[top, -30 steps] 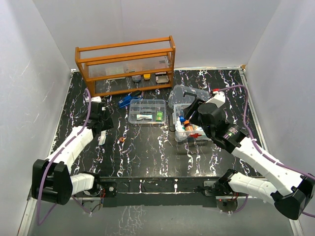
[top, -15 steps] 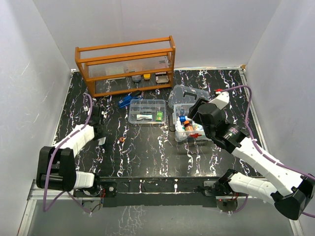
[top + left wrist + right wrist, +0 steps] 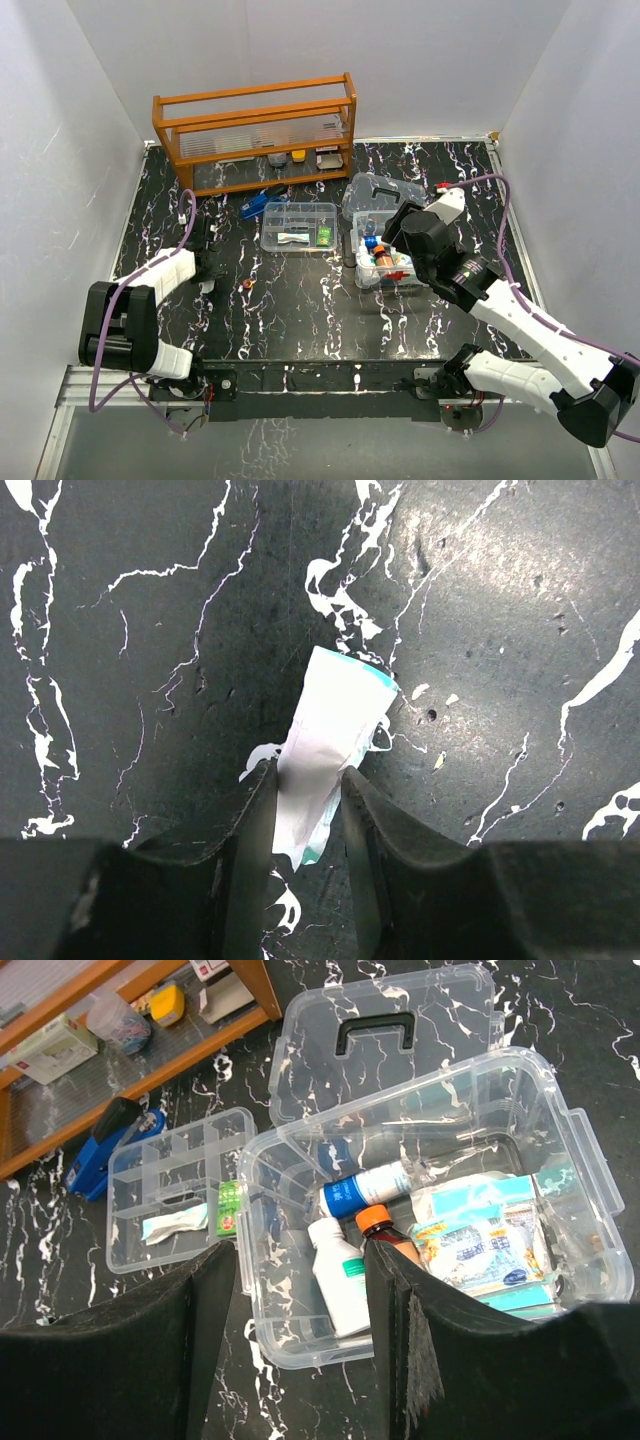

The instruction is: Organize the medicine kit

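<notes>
Black white-veined counter, orange wooden rack along the far edge. My right arm reaches in over the right half, my left arm lies low on the left side. The medicine kit box sits right of centre, in front of the rack's right end, open on top. Its clear lid with dark handle lies flat just behind it; can't tell if it's attached. The tray insert sits on the counter just left of the box, out of it, holding a white sachet and a small green pack. A blue tool lies between tray and rack. Inside the box: printed packets on the right, a white bottle, a blue-labelled tube, an orange-capped bottle. Right jaws hang above the box's far part, parted about halfway, nothing in them. Left jaws are down at the counter, well apart from the kit, closed narrow on a white paper packet with a teal edge; both fingers press its near end, the rest lies flat on the counter. A small coppery ring lies alone near centre.
</notes>
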You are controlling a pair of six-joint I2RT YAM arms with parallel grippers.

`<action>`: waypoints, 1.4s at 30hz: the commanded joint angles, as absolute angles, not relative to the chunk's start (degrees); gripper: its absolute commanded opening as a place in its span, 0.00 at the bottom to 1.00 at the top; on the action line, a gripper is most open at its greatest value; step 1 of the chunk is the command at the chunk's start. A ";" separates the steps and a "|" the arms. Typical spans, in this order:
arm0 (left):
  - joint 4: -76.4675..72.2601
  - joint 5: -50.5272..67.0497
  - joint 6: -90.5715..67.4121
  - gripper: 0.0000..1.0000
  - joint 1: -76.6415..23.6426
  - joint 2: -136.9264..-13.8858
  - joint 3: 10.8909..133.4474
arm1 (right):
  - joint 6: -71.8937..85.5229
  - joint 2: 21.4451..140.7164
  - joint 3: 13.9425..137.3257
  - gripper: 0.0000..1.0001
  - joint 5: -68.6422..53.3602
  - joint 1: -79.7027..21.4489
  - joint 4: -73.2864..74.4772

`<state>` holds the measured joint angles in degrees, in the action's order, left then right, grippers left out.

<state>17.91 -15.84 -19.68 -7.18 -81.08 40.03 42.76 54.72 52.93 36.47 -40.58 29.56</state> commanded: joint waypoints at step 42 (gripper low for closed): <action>5.17 27.41 40.34 0.00 -22.10 -78.81 56.52 | 42.17 52.84 52.73 0.52 35.25 -40.30 25.13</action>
<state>4.51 21.52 26.85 -22.04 -77.62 51.64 42.35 54.50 51.77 34.72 -40.45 28.18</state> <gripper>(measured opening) 0.010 0.522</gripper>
